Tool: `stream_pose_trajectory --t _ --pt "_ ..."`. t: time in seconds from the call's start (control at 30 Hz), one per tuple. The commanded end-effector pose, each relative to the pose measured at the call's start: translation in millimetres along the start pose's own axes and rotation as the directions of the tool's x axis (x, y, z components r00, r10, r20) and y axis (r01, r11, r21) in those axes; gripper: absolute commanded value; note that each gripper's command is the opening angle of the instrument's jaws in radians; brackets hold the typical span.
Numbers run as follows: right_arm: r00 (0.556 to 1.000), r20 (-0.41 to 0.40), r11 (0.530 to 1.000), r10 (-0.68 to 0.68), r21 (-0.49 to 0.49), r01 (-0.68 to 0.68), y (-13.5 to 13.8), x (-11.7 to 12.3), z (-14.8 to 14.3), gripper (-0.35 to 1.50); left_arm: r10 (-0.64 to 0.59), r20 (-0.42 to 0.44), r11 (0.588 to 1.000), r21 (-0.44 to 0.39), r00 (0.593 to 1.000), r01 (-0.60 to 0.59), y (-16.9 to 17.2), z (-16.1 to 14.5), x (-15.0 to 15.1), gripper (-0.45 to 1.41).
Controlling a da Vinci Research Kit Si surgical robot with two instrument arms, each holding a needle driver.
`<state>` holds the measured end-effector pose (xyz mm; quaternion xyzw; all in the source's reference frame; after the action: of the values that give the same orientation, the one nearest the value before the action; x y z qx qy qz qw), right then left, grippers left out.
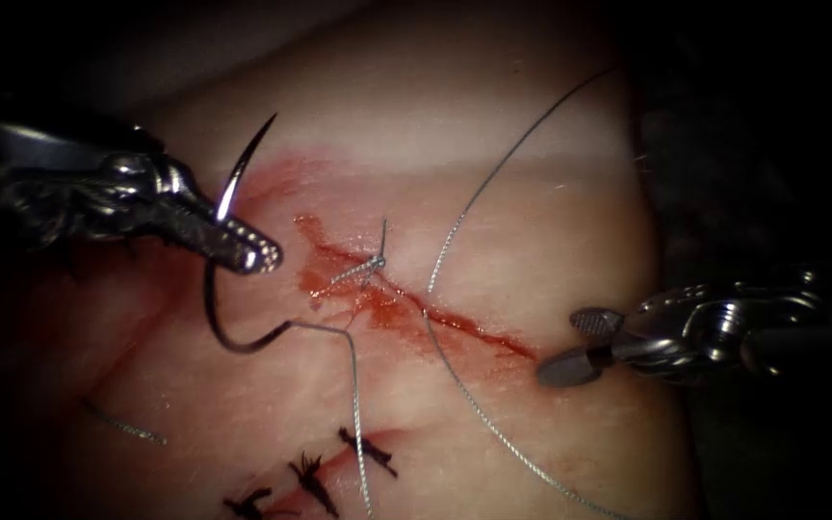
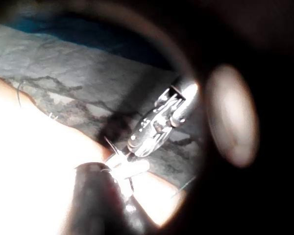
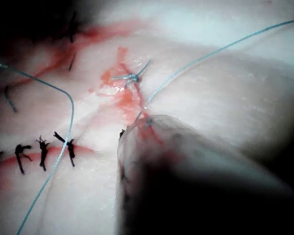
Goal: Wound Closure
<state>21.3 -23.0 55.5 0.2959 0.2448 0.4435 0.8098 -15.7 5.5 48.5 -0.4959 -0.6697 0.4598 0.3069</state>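
A: How much is sewn?

B: One knot (image 1: 370, 262) sits at the upper end of the red cut (image 1: 416, 308) in the pale pork tissue (image 1: 532, 212). The rest gapes.

A: Where's the curved steel needle (image 1: 226, 250)?

B: Left of the cut, out of the tissue. The left tool (image 1: 252, 252) pinches its middle, jaws closed. Thin grey thread (image 1: 464, 385) trails off.

A: The right tool (image 1: 585, 345)?

B: Jaws apart, holding nothing, by the cut's lower end.
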Motion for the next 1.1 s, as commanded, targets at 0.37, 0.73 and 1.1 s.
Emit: stream_pose_trajectory --t 0.37,0.73,1.1 --pt "0.98 -0.047 0.981 0.191 0.029 -0.19 -4.8 0.8 4.8 0.66 -0.023 0.087 0.999 -0.04 0.996 0.027 -2.4 1.2 -1.2 -0.45" --pt "0.98 -0.064 0.982 0.186 -0.027 -0.188 -4.5 -0.9 9.1 0.62 -0.031 0.091 0.998 -0.043 0.995 0.035 -3.0 0.7 -0.6 -0.45" --pt "0.981 -0.096 0.982 0.167 -0.069 -0.174 -3.1 0.1 10.1 0.41 -0.012 0.11 0.999 -0.042 0.994 0.016 -3.1 0.8 -0.7 -0.45"
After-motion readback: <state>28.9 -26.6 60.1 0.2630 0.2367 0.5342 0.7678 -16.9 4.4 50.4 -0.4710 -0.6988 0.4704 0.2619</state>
